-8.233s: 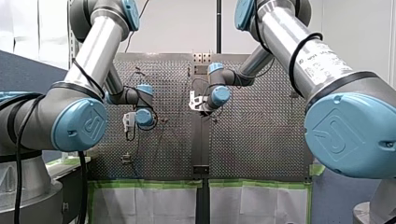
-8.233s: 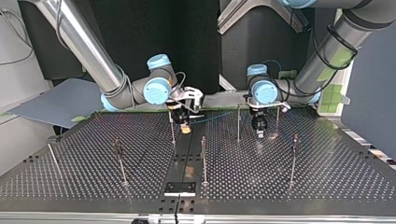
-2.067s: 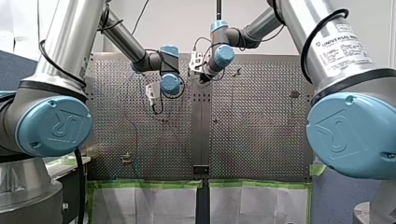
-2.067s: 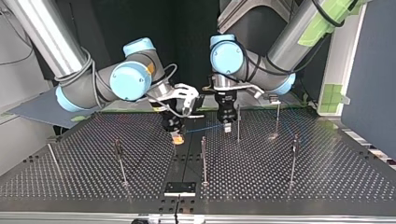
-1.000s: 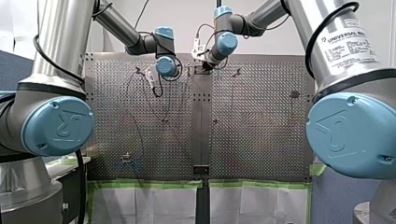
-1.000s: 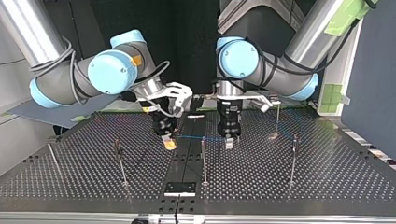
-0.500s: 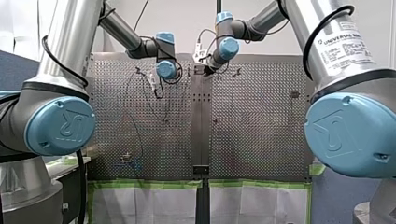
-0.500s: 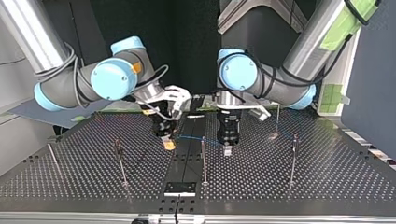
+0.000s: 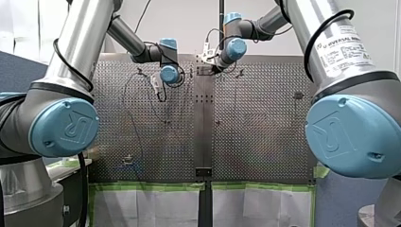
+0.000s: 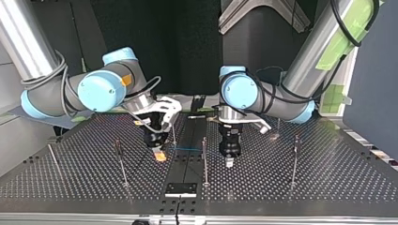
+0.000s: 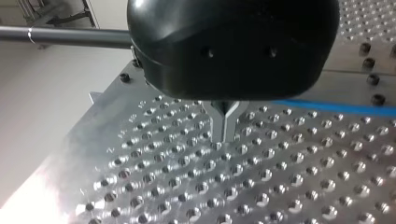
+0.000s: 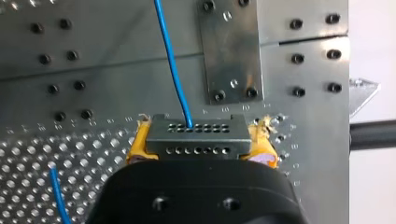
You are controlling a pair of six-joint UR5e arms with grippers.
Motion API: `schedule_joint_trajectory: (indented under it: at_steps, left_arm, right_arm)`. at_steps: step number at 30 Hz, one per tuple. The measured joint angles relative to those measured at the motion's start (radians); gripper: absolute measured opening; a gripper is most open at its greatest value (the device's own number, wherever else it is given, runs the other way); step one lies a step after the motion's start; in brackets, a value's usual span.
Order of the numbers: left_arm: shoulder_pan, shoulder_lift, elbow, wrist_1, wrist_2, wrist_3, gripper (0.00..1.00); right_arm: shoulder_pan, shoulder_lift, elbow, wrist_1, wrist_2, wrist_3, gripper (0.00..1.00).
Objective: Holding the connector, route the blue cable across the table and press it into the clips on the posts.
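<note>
My right claw [image 12: 198,150] grips the connector [image 12: 196,133] between yellow pads [image 12: 136,147]: rigid, sound hold. The blue cable [image 12: 170,60] leaves it ahead over the surface [image 12: 285,51]; judged thin, limp, light. My left claw [image 11: 224,123] is closed, cable beside it; grasp unconfirmed.

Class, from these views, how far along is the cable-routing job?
Done: my right tool grips the connector between yellow pads. In hand: the blue cable runs straight from it toward my left tool, by the middle post. Left: pressing into clips; none visibly holds it here.
</note>
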Motion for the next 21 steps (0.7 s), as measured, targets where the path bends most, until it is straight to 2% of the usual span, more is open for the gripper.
schedule_joint_trajectory:
  at_steps: [6,13,14,15,17,18,19,20,21]
  left_arm:
    - [0.022,-0.007,0.029,-0.015,0.011,0.0,0.0]
    - [0.026,-0.006,0.031,-0.035,0.01,0.001,0.0]
    - [0.026,-0.006,0.032,-0.038,0.009,0.001,0.05]
    - [0.025,-0.006,0.032,-0.04,0.009,0.001,0.05]
    - [0.024,-0.006,0.031,-0.045,0.01,0.0,0.24]
    - [0.023,-0.006,0.031,-0.047,0.01,-0.001,0.24]
    - [0.021,-0.006,0.031,-0.049,0.01,-0.001,0.35]
    - [0.02,-0.006,0.031,-0.053,0.01,-0.001,0.54]
    - [0.019,-0.006,0.031,-0.055,0.009,-0.002,0.54]
  right_arm:
    - [-0.026,0.007,-0.009,0.0,-0.006,0.0,0.0]
    - [-0.049,0.014,-0.011,0.0,-0.008,-0.001,0.0]
    - [-0.051,0.014,-0.011,0.0,-0.008,-0.002,0.0]
    - [-0.052,0.015,-0.012,0.0,-0.008,-0.002,0.0]
    - [-0.055,0.015,-0.012,0.0,-0.008,-0.003,0.0]
    - [-0.056,0.015,-0.012,0.0,-0.008,-0.003,0.0]
    - [-0.057,0.015,-0.012,0.0,-0.008,-0.004,0.0]
    - [-0.057,0.015,-0.012,0.0,-0.008,-0.004,0.0]
    - [-0.057,0.015,-0.012,0.0,-0.008,-0.004,0.0]
